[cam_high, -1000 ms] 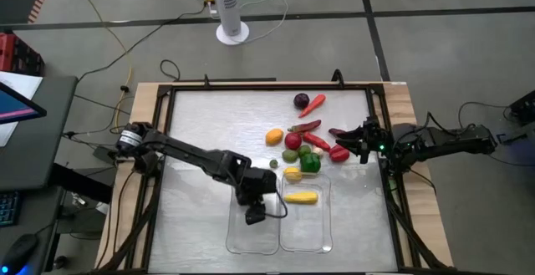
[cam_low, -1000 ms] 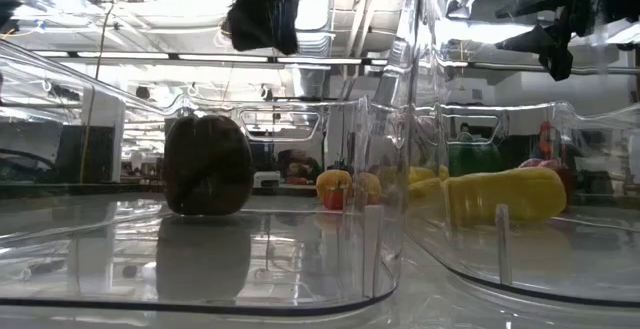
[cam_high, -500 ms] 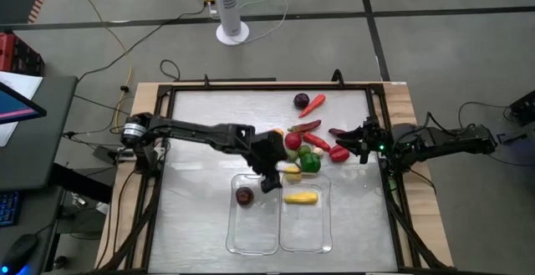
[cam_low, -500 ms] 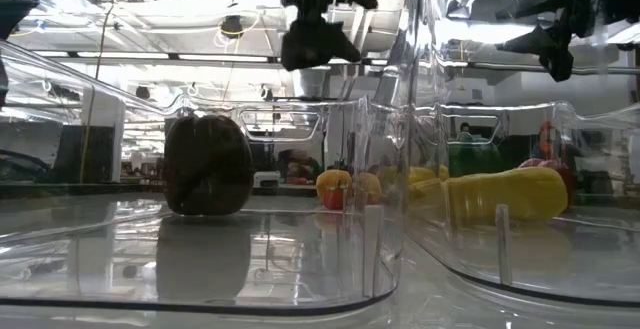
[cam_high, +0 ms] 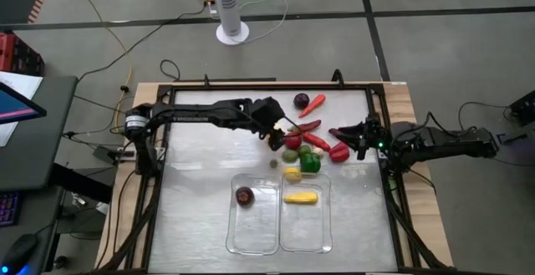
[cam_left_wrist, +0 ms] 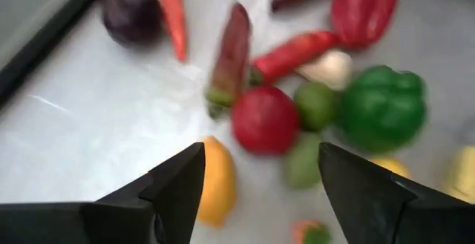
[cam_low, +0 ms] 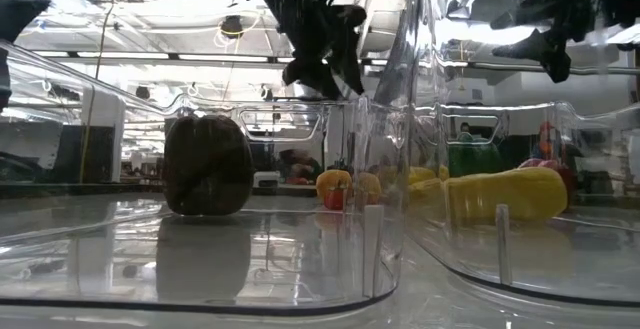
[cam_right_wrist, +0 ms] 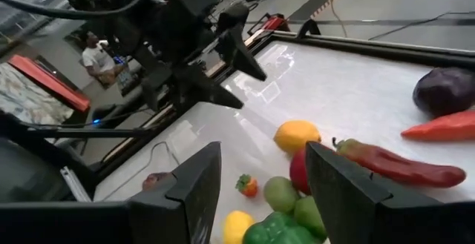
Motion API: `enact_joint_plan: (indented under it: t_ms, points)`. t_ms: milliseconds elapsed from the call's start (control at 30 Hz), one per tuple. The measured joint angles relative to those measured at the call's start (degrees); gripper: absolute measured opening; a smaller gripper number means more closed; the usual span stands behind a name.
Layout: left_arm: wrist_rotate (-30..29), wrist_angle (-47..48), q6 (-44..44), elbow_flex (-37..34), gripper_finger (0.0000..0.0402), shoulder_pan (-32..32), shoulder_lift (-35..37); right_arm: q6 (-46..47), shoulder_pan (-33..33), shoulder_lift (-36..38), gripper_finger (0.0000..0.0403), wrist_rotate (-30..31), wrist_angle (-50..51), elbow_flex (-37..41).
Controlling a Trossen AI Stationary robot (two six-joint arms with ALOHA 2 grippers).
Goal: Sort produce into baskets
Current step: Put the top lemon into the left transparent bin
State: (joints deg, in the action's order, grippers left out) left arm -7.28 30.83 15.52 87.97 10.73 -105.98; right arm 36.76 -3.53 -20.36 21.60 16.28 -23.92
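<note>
The produce lies in a pile (cam_high: pixel 303 145) right of the table's middle: a red round piece (cam_left_wrist: pixel 263 119), an orange fruit (cam_left_wrist: pixel 211 181), a green pepper (cam_left_wrist: pixel 382 107), chillies and a carrot (cam_high: pixel 315 103). My left gripper (cam_left_wrist: pixel 260 155) hangs open above the pile's left edge (cam_high: pixel 274 134), over the orange fruit, with nothing between its fingers. Two clear baskets stand side by side near the front. The left basket (cam_high: pixel 253 235) holds a dark purple piece (cam_high: pixel 243 195) and the right basket (cam_high: pixel 306 235) holds a yellow corn (cam_high: pixel 300 198). My right gripper (cam_high: pixel 358 138) waits open at the table's right edge.
A dark purple round piece (cam_high: pixel 301 100) lies at the far side of the pile. The table's black frame rail (cam_high: pixel 167 141) runs round the work area. A fan stand (cam_high: pixel 232 33) is beyond the far edge. A person (cam_right_wrist: pixel 93 50) is in the room behind.
My left gripper has left the spot above the left basket and swung toward the table's far edge and right, turning as it went, until it stands over the pile's left edge. The dark purple piece has stayed on the left basket's floor.
</note>
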Motion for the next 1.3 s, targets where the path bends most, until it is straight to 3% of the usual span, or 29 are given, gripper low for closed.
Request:
enact_joint_plan:
  t_ms: [233, 433, 633, 767, 1000, 1167, 1300]
  points:
    - [5.51, -1.92, 0.14, -0.09, 0.0301, 2.83, -7.25, -1.27, 0.05, -0.20, 0.0252, -0.43, 0.01, 0.00]
    - [2.78, 0.56, -1.24, -0.10, 0.0310, 3.38, -10.44, -1.27, -0.17, -0.31, 0.0266, -0.48, -0.03, 0.00]
    - [3.71, 0.56, -3.82, -0.10, 0.0308, 3.38, -13.84, -1.27, -0.13, -0.62, 0.0266, -0.44, -0.03, 0.00]
    - [4.93, 2.08, -3.69, -0.13, 0.0284, 3.38, -14.28, -1.27, -0.13, -0.75, 0.0266, -0.45, 0.08, 0.00]
    - [5.87, 4.18, -3.07, -0.03, 0.0191, 4.01, -14.14, -1.27, -0.07, -1.46, 0.0266, -0.41, -0.14, 0.00]
    - [8.50, 5.34, -0.74, -0.08, 0.0186, 4.24, -13.43, -1.27, -0.07, -1.50, 0.0266, -0.41, -0.09, 0.00]
    - [11.77, 6.72, 0.13, -0.18, 0.0186, 4.02, -8.98, -1.14, -0.07, -1.37, 0.0266, -0.45, -0.03, 0.00]
